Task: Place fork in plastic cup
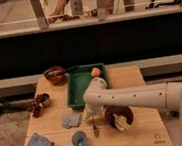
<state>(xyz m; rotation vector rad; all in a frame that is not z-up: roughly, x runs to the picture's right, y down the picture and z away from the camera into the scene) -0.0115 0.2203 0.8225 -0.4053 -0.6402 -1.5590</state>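
Observation:
My gripper (93, 118) hangs from the white arm (133, 97) over the front middle of the wooden table (143, 136). It is shut on the fork (95, 129), a thin dark utensil that hangs straight down below the fingers with its tip close to the tabletop. The light-blue plastic cup (79, 138) stands upright just left of and in front of the fork, apart from it.
A dark red bowl (119, 117) with pale contents sits right of the gripper. A grey-blue cloth (70, 120) and a blue block (40, 144) lie to the left. Behind are a green tray (84, 88) with an orange ball (95, 72) and a brown bowl (54, 75).

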